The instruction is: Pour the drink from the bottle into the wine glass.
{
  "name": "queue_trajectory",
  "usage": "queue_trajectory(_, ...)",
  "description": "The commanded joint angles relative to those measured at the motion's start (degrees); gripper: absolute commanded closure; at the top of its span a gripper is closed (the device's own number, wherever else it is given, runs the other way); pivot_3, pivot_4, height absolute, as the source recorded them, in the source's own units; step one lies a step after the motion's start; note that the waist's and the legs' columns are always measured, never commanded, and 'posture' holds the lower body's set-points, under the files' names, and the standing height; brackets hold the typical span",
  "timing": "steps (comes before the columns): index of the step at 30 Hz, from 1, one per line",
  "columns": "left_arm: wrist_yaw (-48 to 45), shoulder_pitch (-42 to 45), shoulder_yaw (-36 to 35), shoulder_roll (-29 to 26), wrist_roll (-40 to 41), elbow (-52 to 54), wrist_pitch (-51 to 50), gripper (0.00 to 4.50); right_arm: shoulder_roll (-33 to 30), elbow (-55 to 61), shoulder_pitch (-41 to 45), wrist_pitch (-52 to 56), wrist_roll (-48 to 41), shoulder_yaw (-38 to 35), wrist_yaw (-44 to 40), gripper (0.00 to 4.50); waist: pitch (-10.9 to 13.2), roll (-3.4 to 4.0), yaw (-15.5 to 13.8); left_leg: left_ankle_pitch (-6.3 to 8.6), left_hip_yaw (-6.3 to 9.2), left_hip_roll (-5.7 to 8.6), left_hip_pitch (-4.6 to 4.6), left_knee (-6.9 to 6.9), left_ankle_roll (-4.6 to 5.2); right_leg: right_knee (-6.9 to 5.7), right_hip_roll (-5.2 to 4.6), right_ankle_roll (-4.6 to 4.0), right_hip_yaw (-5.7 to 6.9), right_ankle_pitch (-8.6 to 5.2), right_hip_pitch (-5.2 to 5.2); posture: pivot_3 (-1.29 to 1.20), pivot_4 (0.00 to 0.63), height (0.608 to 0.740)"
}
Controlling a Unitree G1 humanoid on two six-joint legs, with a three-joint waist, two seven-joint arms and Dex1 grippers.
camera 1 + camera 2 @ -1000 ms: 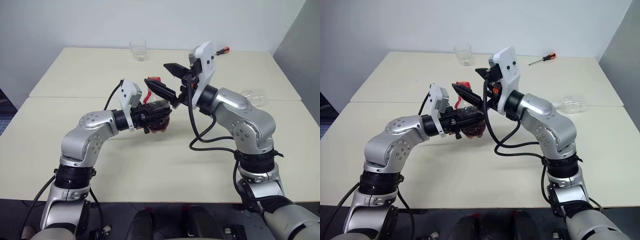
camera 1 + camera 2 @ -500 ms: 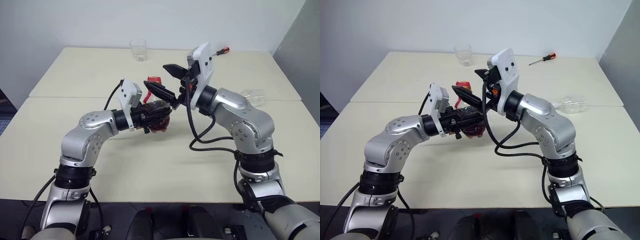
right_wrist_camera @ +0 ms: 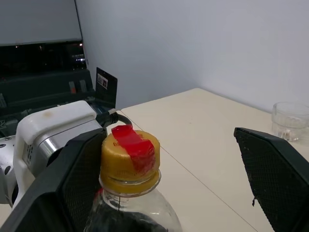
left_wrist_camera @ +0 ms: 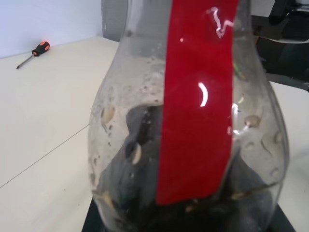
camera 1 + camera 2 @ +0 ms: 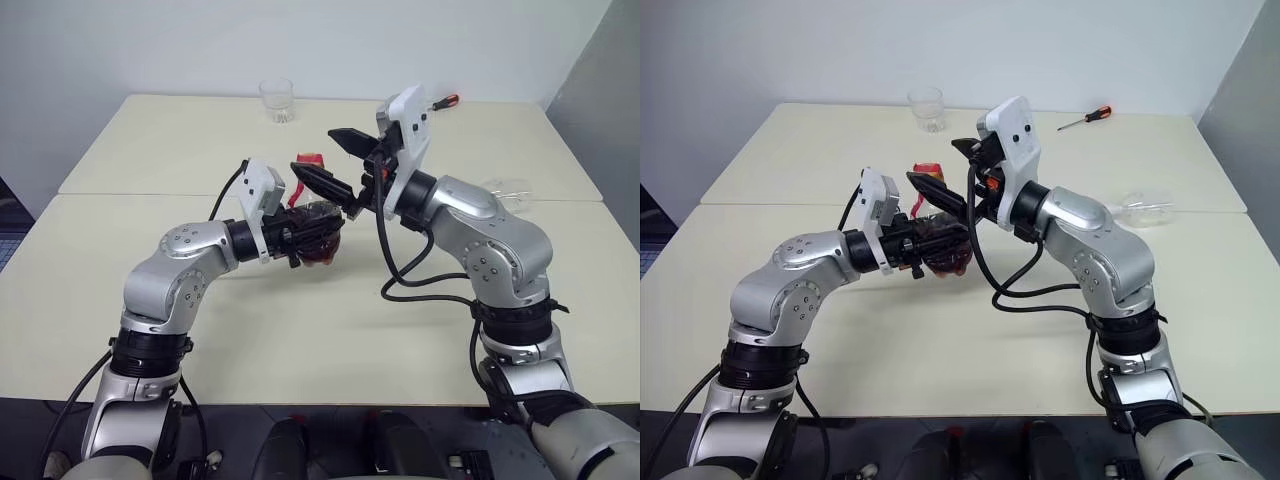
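The bottle is held above the middle of the table, with my left gripper shut on its clear body. A red label runs up its side, and the dark drink sits low inside. Its orange-yellow cap carries a red strip on top. My right gripper is open, with one black finger close beside the cap and the other finger well clear of it. The wine glass is on the table at the right and seems to lie on its side.
A short clear tumbler stands at the table's far edge. A screwdriver with an orange handle lies at the far right. Two pale tabletops meet along a seam. A black cable hangs from the right arm.
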State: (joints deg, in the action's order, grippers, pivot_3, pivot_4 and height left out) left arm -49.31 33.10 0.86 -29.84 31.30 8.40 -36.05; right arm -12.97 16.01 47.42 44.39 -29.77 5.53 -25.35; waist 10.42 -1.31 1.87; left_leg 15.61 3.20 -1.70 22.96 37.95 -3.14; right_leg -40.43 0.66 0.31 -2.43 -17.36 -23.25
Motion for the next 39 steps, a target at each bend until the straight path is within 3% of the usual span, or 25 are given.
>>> queue_trajectory(1, -0.14, 0.10, -1.76, -0.60, 1.32, 3.63, 0.46, 3.18, -2.01, 1.58, -1.14, 0.20, 0.09, -3.39, 0.76, 0.00, 0.00, 0.00, 0.00, 0.00, 0.00, 0.00, 0.00, 0.00, 0.00, 0.00, 0.00, 0.00, 0.00, 0.00, 0.00, 0.00, 0.150, 0.740)
queue_trajectory(20, 0.24, -0.75, -3.10, -2.03, 1.86, 5.03, -0.92, 3.18, -9.22, 5.92, -5.96, 3.60, -3.59, -6.21, -2.77, 0.00, 0.00, 0.00, 0.00, 0.00, -0.02, 0.01, 0.00, 0.00, 0.00, 0.00, 0.00, 0.00, 0.00, 0.00, 0.00, 0.00, 0.150, 0.740)
queue_trajectory(26, -0.03, -0.23, -2.84, -1.69, 0.78, 2.73, 0.35, 3.18, -6.57, 8.87, -5.93, 5.18, -7.94, -5.87, -2.38, 0.00, 0.00, 0.00, 0.09, 0.00, -0.01, 0.01, -0.02, 0.00, 0.00, -0.01, 0.05, 0.00, 0.00, 0.00, 0.00, 0.00, 0.150, 0.740)
queue_trajectory(39, -1.37, 1.57, -1.18, -0.16, -0.95, -0.80, 2.98, 3.18, 0.05, 4.35, -0.55, 1.25, -4.25, -1.98, 0.36, 0.00, 0.00, 0.00, -0.02, 0.00, -0.02, 0.01, -0.01, 0.04, 0.00, -0.07, 0.04, 0.00, 0.00, 0.00, 0.00, 0.00, 0.150, 0.740)
